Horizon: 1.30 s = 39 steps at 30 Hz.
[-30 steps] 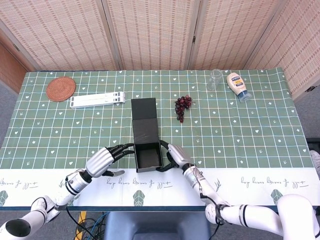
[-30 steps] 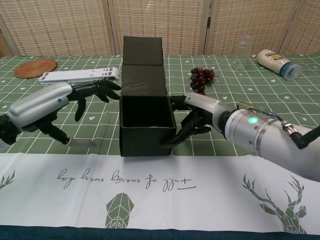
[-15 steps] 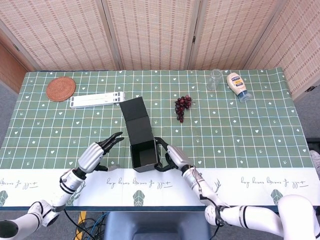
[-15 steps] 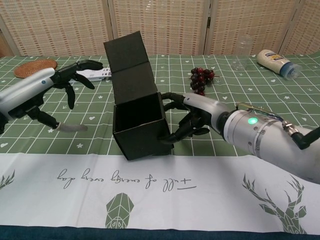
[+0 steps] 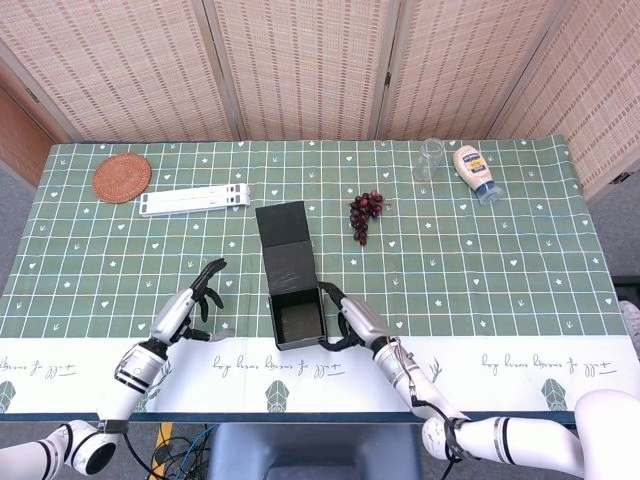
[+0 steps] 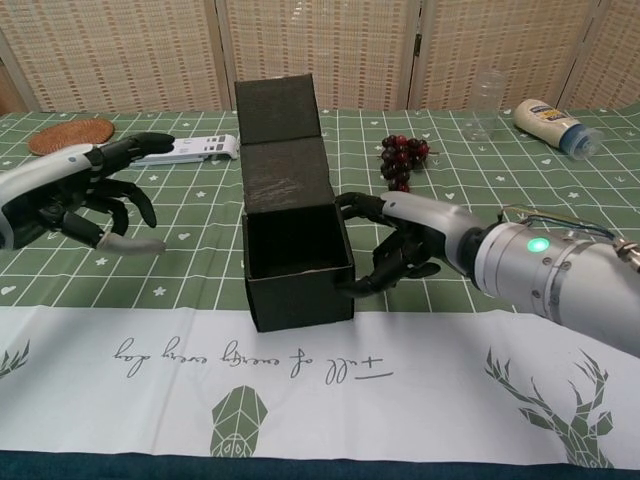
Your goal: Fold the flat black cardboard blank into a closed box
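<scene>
The black box (image 5: 296, 318) stands near the table's front with its top open toward me. Its lid flap (image 5: 282, 225) stands raised behind it. In the chest view the box (image 6: 298, 290) shows an empty inside, the lid flap (image 6: 281, 112) running up from it. My right hand (image 5: 352, 322) holds the box's right wall, fingertips (image 6: 352, 288) pressed low on the outside and one finger up at the rim. My left hand (image 5: 195, 308) hovers well left of the box, fingers spread, holding nothing; the chest view shows this left hand (image 6: 85, 195) apart from the box.
Dark grapes (image 5: 365, 212) lie just right of the lid flap. At the back right stand a clear glass (image 5: 431, 158) and a mayonnaise bottle (image 5: 475, 172). A white folding stand (image 5: 195, 199) and a woven coaster (image 5: 122, 176) sit back left. A white runner (image 6: 330, 370) lines the front edge.
The box was twisted and tipped leftward half a second ago; it now sits squarer and flat. My left hand has drawn away from the box's left side, further left and higher.
</scene>
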Each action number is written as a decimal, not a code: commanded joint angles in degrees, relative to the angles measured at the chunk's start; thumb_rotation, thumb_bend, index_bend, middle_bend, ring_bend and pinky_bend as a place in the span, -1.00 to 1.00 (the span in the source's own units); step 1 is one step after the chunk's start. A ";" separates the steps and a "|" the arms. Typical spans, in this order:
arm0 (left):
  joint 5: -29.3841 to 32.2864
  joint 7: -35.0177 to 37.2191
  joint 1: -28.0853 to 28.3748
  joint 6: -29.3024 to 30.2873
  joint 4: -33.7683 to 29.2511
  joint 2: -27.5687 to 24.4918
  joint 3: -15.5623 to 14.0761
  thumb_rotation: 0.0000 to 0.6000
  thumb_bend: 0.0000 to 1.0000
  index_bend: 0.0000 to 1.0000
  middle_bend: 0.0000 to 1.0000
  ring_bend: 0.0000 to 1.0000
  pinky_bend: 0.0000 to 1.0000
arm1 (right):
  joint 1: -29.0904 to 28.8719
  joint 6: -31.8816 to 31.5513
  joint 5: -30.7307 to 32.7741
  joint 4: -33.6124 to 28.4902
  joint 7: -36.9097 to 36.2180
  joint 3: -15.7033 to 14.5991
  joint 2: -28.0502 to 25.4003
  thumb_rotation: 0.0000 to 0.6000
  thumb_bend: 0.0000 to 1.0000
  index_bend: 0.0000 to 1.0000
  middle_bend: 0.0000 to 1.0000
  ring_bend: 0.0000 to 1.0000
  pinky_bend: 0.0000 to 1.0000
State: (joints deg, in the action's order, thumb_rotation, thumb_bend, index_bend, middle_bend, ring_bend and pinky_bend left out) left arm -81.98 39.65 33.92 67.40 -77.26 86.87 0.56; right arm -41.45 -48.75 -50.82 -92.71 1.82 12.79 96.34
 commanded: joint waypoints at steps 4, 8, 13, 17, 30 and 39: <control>0.98 -1.89 -0.68 -2.13 -3.06 -1.66 0.85 1.00 -0.73 -1.00 -1.00 -0.10 0.31 | 0.44 -0.37 0.13 -0.91 0.50 -0.98 0.02 1.00 -0.85 -1.00 -1.00 0.45 1.00; 1.13 -1.68 -1.25 -3.40 -4.57 -2.59 0.62 1.00 -0.73 -1.00 -1.00 -0.10 0.34 | 1.66 -2.42 -1.62 -3.02 0.20 -0.95 -1.60 1.00 -0.96 -1.00 -1.00 0.44 1.00; 1.69 0.00 -1.60 -5.75 -6.64 -3.55 0.65 1.00 -0.74 -1.00 -1.00 -0.09 0.44 | 3.32 -4.38 -3.52 -6.62 -0.02 -1.16 -5.16 1.00 -0.97 -1.00 -1.00 0.43 1.00; 1.54 0.56 -1.50 -7.70 -7.75 -3.85 0.42 1.00 -0.74 -1.00 -1.00 -0.06 0.47 | 4.57 -5.58 -5.65 -10.35 -1.92 -0.12 -8.50 1.00 -0.97 -1.00 -1.00 0.43 1.00; 1.50 2.48 0.37 -13.89 -8.06 0.58 1.30 1.00 -0.74 -1.00 -1.00 -0.01 0.65 | 5.34 -9.23 -9.29 -15.91 -4.93 5.53 -16.22 1.00 -0.98 -1.00 -1.00 0.43 1.00; 3.25 0.72 1.06 -14.17 -4.72 6.99 3.88 1.00 -0.74 -1.00 -1.00 -0.01 0.65 | 6.03 -9.26 -10.60 -15.23 -7.60 4.85 -16.82 1.00 -0.98 -1.00 -0.97 0.43 1.00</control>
State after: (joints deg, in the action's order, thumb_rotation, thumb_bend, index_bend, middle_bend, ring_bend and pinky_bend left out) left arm -79.34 40.75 34.87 53.16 -82.71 92.99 3.78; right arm -35.49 -57.99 -61.35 -107.99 -5.73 17.69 79.57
